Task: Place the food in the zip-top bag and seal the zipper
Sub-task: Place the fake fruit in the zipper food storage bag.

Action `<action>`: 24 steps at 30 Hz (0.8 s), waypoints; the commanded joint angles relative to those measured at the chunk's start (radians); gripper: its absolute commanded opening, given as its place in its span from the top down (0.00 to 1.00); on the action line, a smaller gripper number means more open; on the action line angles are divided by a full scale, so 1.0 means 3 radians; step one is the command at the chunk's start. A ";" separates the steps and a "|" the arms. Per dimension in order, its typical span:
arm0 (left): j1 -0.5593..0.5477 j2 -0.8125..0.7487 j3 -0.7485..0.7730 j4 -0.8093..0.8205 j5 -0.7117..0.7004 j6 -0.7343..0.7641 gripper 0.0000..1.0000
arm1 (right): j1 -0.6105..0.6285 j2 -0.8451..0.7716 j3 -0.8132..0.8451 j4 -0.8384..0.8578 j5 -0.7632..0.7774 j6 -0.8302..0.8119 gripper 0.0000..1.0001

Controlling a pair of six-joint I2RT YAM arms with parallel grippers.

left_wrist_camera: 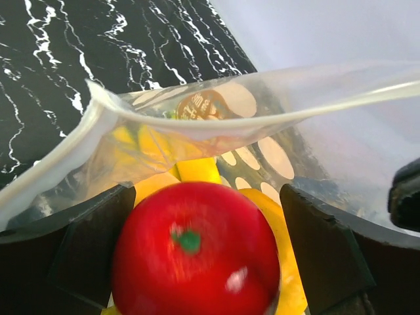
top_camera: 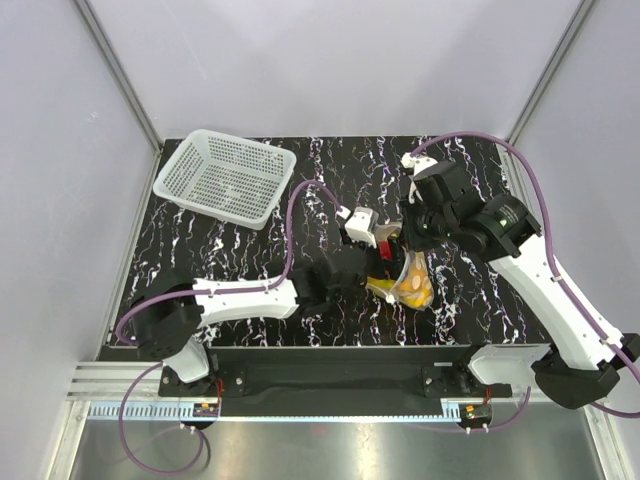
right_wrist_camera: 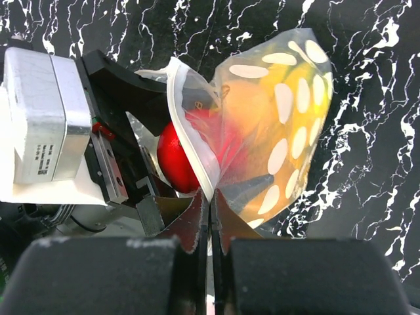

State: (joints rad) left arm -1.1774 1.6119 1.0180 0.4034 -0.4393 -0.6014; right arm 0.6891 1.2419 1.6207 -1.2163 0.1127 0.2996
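Observation:
The clear zip-top bag (right_wrist_camera: 289, 111) with white dots hangs mouth-up over the black marbled table (top_camera: 250, 250). My right gripper (right_wrist_camera: 210, 200) is shut on its mouth edge, where the zipper (left_wrist_camera: 197, 128) strip runs. The red fruit (left_wrist_camera: 197, 252) sits at the bag's mouth between the fingers (left_wrist_camera: 321, 249) of my left gripper (left_wrist_camera: 205, 262), which stands open, with a gap showing on the right side. Yellow bananas (left_wrist_camera: 197, 169) and an orange fruit (right_wrist_camera: 262, 125) show inside the bag. From above, the bag (top_camera: 410, 280) lies between both arms.
A white perforated basket (top_camera: 225, 178) stands at the back left of the table. The right arm (top_camera: 520, 250) reaches in from the right, and the left arm (top_camera: 250, 297) lies low across the front. Grey walls close the back and sides.

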 commanded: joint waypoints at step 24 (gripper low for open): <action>-0.0002 -0.1711 -0.0187 -0.1649 -0.0003 0.0317 0.02 | 0.0045 -0.0039 -0.0125 0.0189 -0.0008 0.0014 1.00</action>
State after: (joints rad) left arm -1.1767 1.1667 0.9546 0.0299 -0.4042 -0.5571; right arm 0.6968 1.2423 1.5703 -1.1957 0.1116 0.3031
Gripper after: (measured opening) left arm 0.986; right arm 0.012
